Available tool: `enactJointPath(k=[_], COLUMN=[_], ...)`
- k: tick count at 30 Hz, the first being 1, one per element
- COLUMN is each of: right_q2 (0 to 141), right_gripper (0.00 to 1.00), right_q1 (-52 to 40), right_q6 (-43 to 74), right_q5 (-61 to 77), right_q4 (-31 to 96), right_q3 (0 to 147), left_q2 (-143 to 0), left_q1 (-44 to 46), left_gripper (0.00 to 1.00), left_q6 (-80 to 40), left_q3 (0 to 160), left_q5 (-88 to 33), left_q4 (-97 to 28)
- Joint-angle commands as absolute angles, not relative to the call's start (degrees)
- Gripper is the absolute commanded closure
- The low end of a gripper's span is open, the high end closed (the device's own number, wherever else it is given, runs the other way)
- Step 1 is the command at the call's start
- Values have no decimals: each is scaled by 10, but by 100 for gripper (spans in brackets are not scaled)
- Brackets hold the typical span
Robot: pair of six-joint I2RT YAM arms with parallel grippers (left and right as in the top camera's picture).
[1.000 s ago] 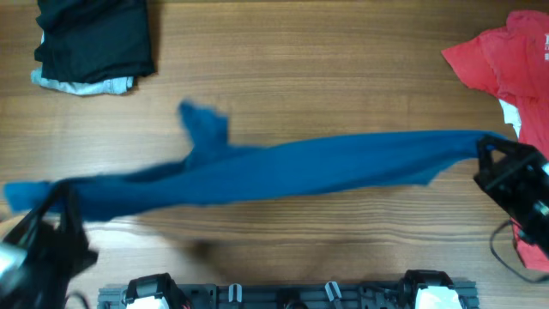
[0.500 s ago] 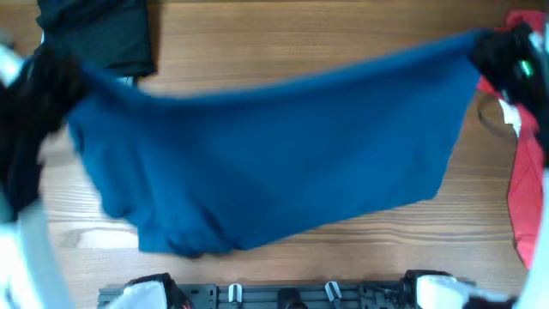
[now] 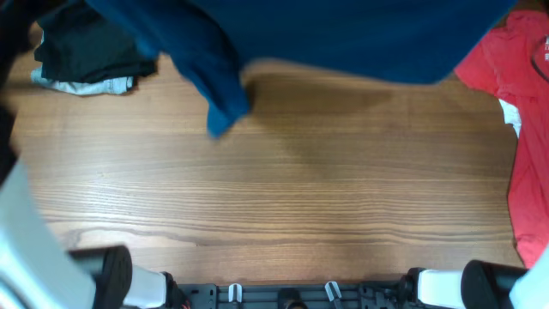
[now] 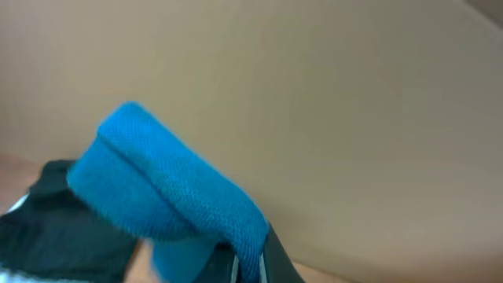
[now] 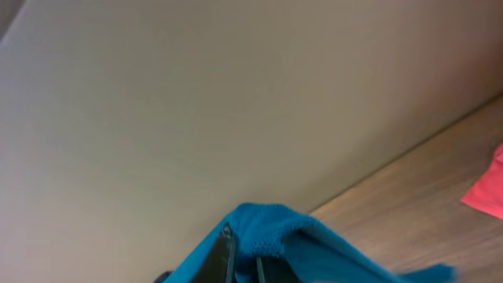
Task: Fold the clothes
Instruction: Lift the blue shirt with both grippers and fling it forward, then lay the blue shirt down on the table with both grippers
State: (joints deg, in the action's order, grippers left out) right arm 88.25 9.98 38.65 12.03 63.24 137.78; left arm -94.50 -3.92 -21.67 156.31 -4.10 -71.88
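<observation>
We hold blue shirt (image 3: 343, 39) high above table (image 3: 283, 197), left gripper (image 4: 250, 266), right gripper (image 5: 244, 263) both clamped on it. Risk: pinch slips, shirt lands bunched.

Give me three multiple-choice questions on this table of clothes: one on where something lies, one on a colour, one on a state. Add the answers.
1. Where does the red shirt lie in the overhead view?
A) left front corner
B) right edge of the table
C) the table's middle

2. What colour is the top piece of the pile at the far left?
A) yellow
B) white
C) black

3. What state is the blue shirt in?
A) held up, the left hand and right hand each shut on it
B) folded square mid-table
C) packed in a box

Answers: 1 B, red cloth runs down the right side. 2 C, black lies over a pale layer. 3 A, both wrist views show blue cloth clamped.
</observation>
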Motion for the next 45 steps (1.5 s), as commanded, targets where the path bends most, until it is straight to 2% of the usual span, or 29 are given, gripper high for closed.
enactJointPath(k=[1, 3, 7, 13, 20, 25, 26, 27, 28, 29, 31, 32, 34, 35, 36, 40, 41, 42, 43, 44, 45], right_q2=[898, 915, 959, 999, 999, 999, 997, 997, 997, 997, 997, 997, 997, 997, 997, 997, 999, 1003, 1008, 1015, 1023], right_gripper=[95, 95, 95, 95, 95, 94, 85, 61, 33, 24, 19, 10, 1, 0, 0, 1, 12, 45, 70, 85, 91], right_q1=[103, 103, 101, 99, 56, 6, -5, -14, -23, -30, -34, -34, -32, -29, -26, -12, -8, -2, 4, 12, 22], right_q6=[360, 360, 357, 329, 284, 285, 284, 284, 284, 284, 284, 284, 276, 265, 253, 182, 173, 165, 165, 166, 166], right_q5=[96, 78, 77, 98, 121, 74, 61, 47, 29, 21, 21, 21, 21, 26, 29, 30, 27, 27, 25, 25, 25], right_q4=[704, 764, 839, 827, 786, 792, 793, 793, 793, 793, 785, 779, 753, 727, 702, 606, 585, 550, 531, 515, 503], right_q3=[1375, 1354, 1291, 1097, 897, 857, 857, 857, 857, 857, 857, 858, 865, 870, 872, 874, 874, 874, 874, 874, 874], left_q2=[-964, -989, -1064, -1159, -1169, -1168, -1168, -1168, -1168, -1168, -1166, -1162, -1156, -1153, -1151, -1146, -1145, -1145, -1145, -1145, -1145], left_q1=[-43, -43, -42, -44, -44, -44, -44, -44, -44, -44, -44, -44, -44, -44, -44, -44, -44, -44, -42, -41, -39], left_gripper=[96, 96, 96, 96, 96, 96, 96, 96, 96, 96, 96, 94, 59, 47, 0, 0, 0, 0, 2, 4, 6], left_q6=[-198, -206, -201, -199, -199, -197, -197, -199, -199, -200, -213, -220, -219, -219, -219, -221, -230, -229, -229, -229, -229], left_q3=[1558, 1537, 1469, 1279, 1128, 1002, 983, 963, 951, 945, 945, 945, 945, 945, 945, 945, 945, 945, 945, 945, 945], left_q5=[-21, -42, -65, -70, -48, 7, 17, 32, 37, 38, 46, 55, 61, 61, 61, 61, 61, 50, 31, 13, 1], left_q4=[-801, -887, -966, -965, -966, -966, -966, -966, -966, -966, -966, -966, -966, -964, -960, -939, -930, -919, -909, -903, -899])
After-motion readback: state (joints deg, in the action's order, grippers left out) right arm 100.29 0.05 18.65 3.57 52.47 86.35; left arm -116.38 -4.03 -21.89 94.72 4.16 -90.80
